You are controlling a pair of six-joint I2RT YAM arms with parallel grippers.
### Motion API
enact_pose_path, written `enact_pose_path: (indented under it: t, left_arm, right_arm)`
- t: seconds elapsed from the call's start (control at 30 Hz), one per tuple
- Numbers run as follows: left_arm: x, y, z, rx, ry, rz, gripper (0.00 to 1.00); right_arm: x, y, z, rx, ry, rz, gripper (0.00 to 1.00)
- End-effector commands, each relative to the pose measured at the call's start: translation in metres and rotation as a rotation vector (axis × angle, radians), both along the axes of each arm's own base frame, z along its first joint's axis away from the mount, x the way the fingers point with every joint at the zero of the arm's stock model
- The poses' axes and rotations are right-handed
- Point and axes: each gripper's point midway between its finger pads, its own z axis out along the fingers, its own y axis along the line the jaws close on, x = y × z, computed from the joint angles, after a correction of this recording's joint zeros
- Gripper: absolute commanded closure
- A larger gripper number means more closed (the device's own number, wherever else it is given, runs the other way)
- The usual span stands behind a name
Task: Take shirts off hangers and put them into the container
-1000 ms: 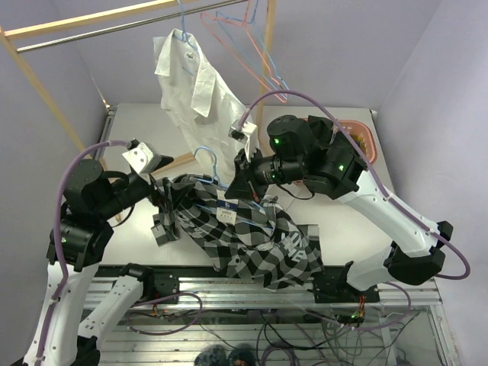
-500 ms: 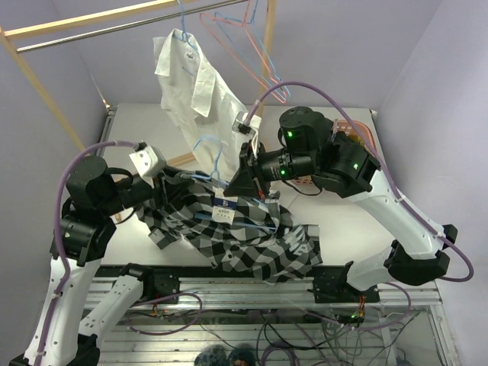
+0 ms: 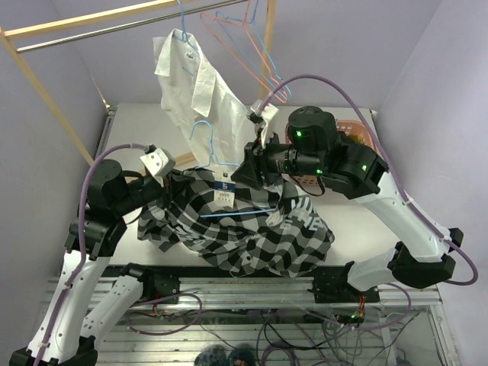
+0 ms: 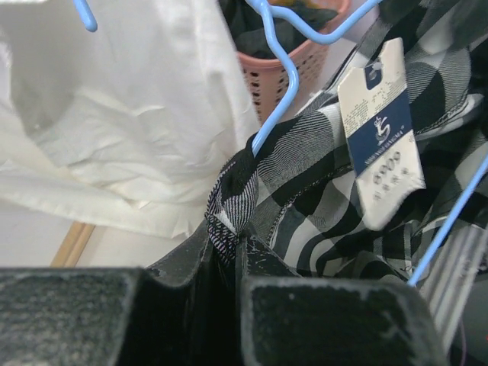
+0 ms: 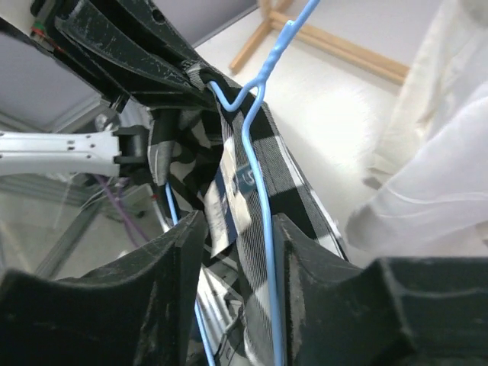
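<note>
Your left fingers [image 4: 335,320] have closed, pinching a fold of the checked shirt [image 3: 244,229]. Your right fingers [image 5: 99,305] have spread, and the blue hanger [image 5: 259,152] wire runs up between them. The shirt sags between both, and the pink basket [image 3: 364,131] sits beyond the right ones.
</note>
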Motion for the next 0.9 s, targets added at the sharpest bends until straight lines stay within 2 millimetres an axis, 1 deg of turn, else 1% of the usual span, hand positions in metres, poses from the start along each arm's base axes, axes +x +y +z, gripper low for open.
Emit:
enact_pose_path:
  t: [0.0, 0.13, 0.17, 0.23, 0.3, 0.37, 0.47, 0.53, 0.57, 0.67, 0.77, 0.87]
  left_arm:
    - [0.03, 0.025, 0.004, -0.018, -0.06, 0.214, 0.93]
    - [0.03, 0.027, -0.003, -0.022, -0.062, 0.229, 0.93]
    - [0.03, 0.027, -0.004, -0.022, -0.057, 0.229, 0.93]
    - [0.029, 0.026, -0.003, -0.024, -0.052, 0.22, 0.93]
    - [0.028, 0.026, 0.0, -0.027, -0.056, 0.219, 0.93]
    - [0.025, 0.026, 0.006, -0.03, -0.07, 0.215, 0.93]
    - [0.016, 0.026, 0.019, -0.047, -0.101, 0.197, 0.93]
    - [0.004, 0.024, 0.031, -0.063, -0.136, 0.165, 0.93]
    - [-0.003, 0.022, 0.036, -0.074, -0.153, 0.141, 0.93]
    - [-0.026, 0.018, 0.054, -0.111, -0.21, 0.077, 0.93]
    - [-0.045, 0.016, 0.065, -0.131, -0.238, 0.031, 0.93]
    - [-0.056, 0.016, 0.072, -0.125, -0.245, 0.008, 0.93]
  right_arm:
    - [0.004, -0.032, 0.038, 0.055, -0.104, -0.125, 0.57]
    - [0.013, -0.057, 0.068, 0.104, -0.173, -0.237, 0.56]
    - [0.011, -0.061, 0.072, 0.117, -0.178, -0.246, 0.56]
    - [0.007, -0.066, 0.07, 0.12, -0.169, -0.246, 0.57]
    - [0.002, -0.066, 0.059, 0.096, -0.136, -0.228, 0.59]
    - [0.0, -0.067, 0.042, 0.052, -0.107, -0.226, 0.6]
    - [0.006, -0.08, 0.022, 0.003, -0.105, -0.29, 0.6]
    - [0.013, -0.089, 0.005, -0.039, -0.108, -0.345, 0.6]
    - [0.018, -0.093, -0.007, -0.072, -0.111, -0.38, 0.6]
    - [0.024, -0.101, -0.032, -0.13, -0.111, -0.422, 0.59]
    - [0.026, -0.106, -0.044, -0.148, -0.112, -0.446, 0.59]
    - [0.025, -0.106, -0.041, -0.125, -0.112, -0.447, 0.59]
